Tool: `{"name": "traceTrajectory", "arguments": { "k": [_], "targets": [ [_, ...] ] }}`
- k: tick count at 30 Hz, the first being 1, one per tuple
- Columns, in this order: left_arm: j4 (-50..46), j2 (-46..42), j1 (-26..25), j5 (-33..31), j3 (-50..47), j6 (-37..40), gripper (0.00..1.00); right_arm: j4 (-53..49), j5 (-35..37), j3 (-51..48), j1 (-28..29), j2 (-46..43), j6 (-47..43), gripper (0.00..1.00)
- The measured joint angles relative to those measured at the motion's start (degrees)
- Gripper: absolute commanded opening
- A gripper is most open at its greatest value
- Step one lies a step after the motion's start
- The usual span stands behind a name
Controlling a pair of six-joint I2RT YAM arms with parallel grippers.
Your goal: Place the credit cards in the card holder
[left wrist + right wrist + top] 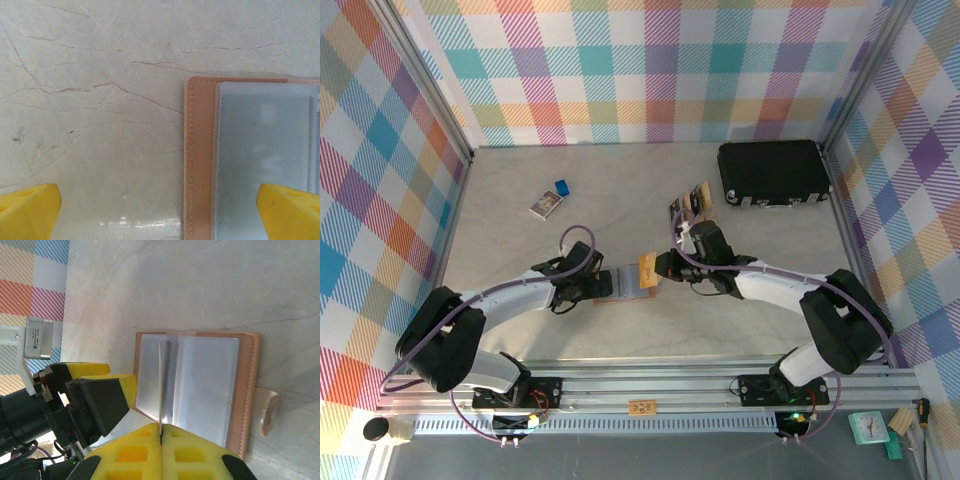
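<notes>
Yellow-padded left pincer [160, 210] is spread wide, one pad over the pale marbled counter [100, 100], the other over the open tan leather card holder [247, 390] lying flat. The right pincer [161, 432] grips a thin orange-gold credit card [647, 268] on edge above the holder's clear sleeves. Farther back, more cards [695, 203] lie near a black rectangular case [775, 172].

Bright, even light comes from above. Shadows are soft and small. The pale marbled bench [100, 100] has a shiny white streak in the left wrist view. The yellow foam pads [25, 212] up close look a bit blurry.
</notes>
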Motion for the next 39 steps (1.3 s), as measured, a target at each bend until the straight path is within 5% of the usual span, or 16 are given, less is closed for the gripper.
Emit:
{"name": "traceTrajectory", "arguments": {
  "k": [39],
  "targets": [
    [-0.48,-0.42,0.02,-2.10,-2.54,-1.77,1.00,16.72,2.25,1.16,4.26,13.73,3.91,0.00]
  ]
}}
